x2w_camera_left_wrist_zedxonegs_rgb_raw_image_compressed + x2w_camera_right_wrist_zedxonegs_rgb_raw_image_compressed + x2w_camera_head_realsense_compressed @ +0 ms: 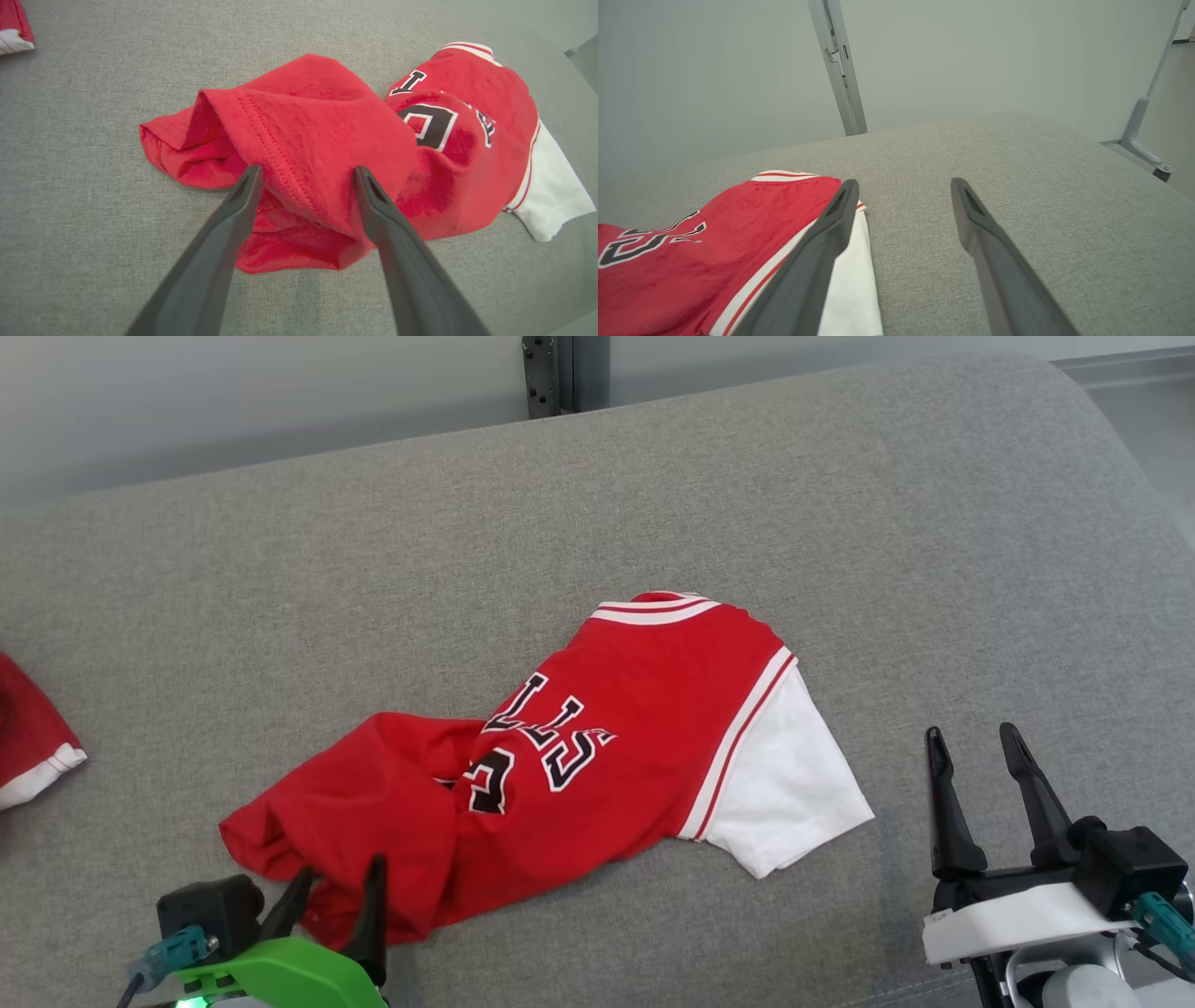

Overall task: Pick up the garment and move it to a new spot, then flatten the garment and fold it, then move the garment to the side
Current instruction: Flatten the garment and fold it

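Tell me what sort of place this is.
Probably an indoor test room: a grey upholstered cushion against a bare pale wall with a metal rail, and a crumpled red jersey lying on it.

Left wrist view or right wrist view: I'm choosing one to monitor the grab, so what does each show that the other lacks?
Left wrist view, not the right: the jersey's bunched red hem framed by the open left jaws, and another red garment at the corner. Right wrist view, not the left: the wall post and a bracket beyond the open right jaws. Both: the jersey's lettering, white sleeve and grey cushion.
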Controlling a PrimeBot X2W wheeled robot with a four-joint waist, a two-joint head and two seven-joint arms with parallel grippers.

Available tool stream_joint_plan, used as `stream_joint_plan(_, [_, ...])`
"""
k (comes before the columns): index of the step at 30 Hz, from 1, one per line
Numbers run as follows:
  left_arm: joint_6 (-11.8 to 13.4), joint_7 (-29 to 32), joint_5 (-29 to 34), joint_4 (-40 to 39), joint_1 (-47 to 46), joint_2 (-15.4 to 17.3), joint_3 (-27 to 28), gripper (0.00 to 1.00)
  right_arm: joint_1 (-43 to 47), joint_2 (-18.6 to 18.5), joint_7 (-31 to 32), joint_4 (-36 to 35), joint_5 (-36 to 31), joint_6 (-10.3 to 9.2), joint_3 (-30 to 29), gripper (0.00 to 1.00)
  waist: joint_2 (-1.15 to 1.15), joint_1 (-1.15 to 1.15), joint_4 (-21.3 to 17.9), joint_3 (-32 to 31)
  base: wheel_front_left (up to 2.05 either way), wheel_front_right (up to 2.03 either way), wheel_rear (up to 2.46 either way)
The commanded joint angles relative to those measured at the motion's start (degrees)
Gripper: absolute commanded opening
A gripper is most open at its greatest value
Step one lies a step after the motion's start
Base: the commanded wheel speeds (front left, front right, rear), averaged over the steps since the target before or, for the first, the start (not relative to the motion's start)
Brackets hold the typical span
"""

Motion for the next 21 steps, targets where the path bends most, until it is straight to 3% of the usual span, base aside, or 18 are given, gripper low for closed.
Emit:
stream_joint_plan(1, [-0.8, -0.7, -1.1, 1.0, 1.3, -0.6, 0.9, 1.0, -0.4, -0.1, -0.2, -0.1, -0.4, 0.01, 0.1, 1.0, 0.0, 0.0, -0.2, 0.2, 0.0, 0.0, 0.0])
stream_joint_plan(7, [-5.4, -3.2, -3.5, 5.3, 0.4, -4.1, 2.3, 1.0, -0.8, -0.1, -0.2, -0.3, -0.4, 0.01, 0.0, 1.0, 0.0, 0.0, -0.7, 0.8, 0.0, 0.0, 0.0])
stream_joint_plan(8, [-6.0, -3.7, -3.4, 5.9, -0.1, -4.4, 2.6, 0.75, -0.8, -0.1, -0.2, -0.3, -0.4, 0.01, 0.0, 1.0, 0.0, 0.0, -0.8, 0.9, 0.0, 0.0, 0.0])
stream_joint_plan(9, [-6.3, -4.5, -3.3, 6.6, -0.8, -4.6, 3.2, 0.32, -0.9, -0.1, -0.2, -0.3, -0.4, 0.01, 0.0, 1.0, 0.0, 0.0, -0.9, 1.0, 0.0, 0.0, 0.0])
stream_joint_plan(10, [-6.8, -4.9, -3.1, 7.2, -1.1, -4.7, 3.4, 0.0, -0.9, -0.1, -0.2, -0.3, -0.4, 0.01, 0.0, 1.0, 0.0, 0.0, -1.0, 1.0, 0.0, 0.0, 0.0])
stream_joint_plan(13, [-7.7, -5.9, -3.5, 7.8, -1.9, -4.6, 4.7, 0.0, -1.1, -0.1, -0.2, -0.5, -0.3, 0.01, -0.1, 1.0, 0.0, 0.0, -1.4, 1.3, 0.0, 0.0, 0.0])
stream_joint_plan(18, [-7.4, -6.7, -5.4, 8.2, -2.0, -1.8, 8.9, 0.0, -0.9, -0.1, -0.2, -0.5, -0.1, 0.01, -0.2, 1.0, 0.0, 0.0, -1.7, 1.6, 0.0, 0.0, 0.0])
stream_joint_plan(21, [-8.9, -6.1, -6.4, 9.5, -3.1, 0.0, 10.9, 0.0, -0.8, -0.1, -0.2, -0.4, 0.0, 0.01, -0.2, 1.0, 0.0, 0.0, -1.6, 1.9, 0.0, 0.0, 0.0])
